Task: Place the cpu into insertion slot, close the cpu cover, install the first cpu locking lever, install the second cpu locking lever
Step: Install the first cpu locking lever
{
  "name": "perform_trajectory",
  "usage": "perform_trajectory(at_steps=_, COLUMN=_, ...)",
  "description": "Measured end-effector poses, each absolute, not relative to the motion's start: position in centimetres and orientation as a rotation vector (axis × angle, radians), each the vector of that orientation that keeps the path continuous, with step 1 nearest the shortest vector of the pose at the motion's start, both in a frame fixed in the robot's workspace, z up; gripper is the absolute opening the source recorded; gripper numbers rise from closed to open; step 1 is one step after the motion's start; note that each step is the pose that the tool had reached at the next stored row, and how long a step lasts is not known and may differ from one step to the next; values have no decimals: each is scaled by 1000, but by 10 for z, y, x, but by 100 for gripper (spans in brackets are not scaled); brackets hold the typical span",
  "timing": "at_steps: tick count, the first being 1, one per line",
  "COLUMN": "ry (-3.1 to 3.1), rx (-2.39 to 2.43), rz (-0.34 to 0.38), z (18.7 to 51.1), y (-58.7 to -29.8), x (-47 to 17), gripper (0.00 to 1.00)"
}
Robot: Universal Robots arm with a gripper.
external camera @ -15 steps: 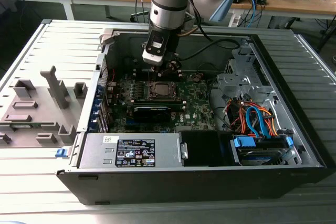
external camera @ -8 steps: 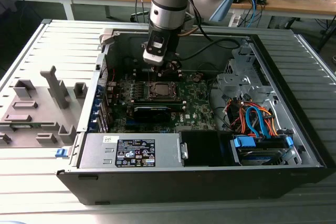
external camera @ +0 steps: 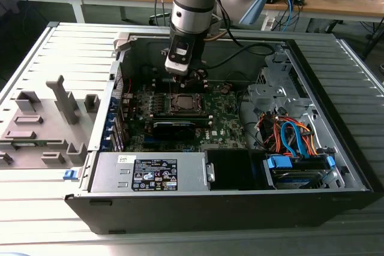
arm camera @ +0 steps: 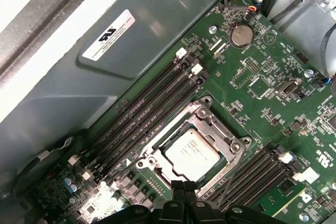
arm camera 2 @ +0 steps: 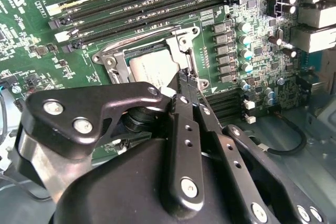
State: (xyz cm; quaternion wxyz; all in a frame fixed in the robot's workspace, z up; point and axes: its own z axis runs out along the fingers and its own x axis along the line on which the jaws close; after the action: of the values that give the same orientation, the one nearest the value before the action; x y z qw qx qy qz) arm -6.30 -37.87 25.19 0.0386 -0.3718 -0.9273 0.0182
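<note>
One slatted bench carried the open computer case, and on its floor lay the green motherboard. Near the board's middle, beside the long memory slots, sat the insertion slot. The cpu cover lay flat over it, and the cpu showed through the cover's window. By that, seating and covering looked done, and the work seemed to stand at the locking levers; whether either was latched could not be told. Such a step, I judged, would call for a firm, steady press on thin wire without slipping onto the board. The tool hung right at one edge of the cover, its fingers drawn together with nothing seen between them. Whether it touched or was just clear, I could not tell.
</note>
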Motion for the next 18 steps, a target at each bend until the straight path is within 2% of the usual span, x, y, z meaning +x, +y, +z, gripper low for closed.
perform_trajectory(at_steps=18, ry=-2885, rx=-1036, rz=60, z=252, y=-379, x=-63, gripper=11)
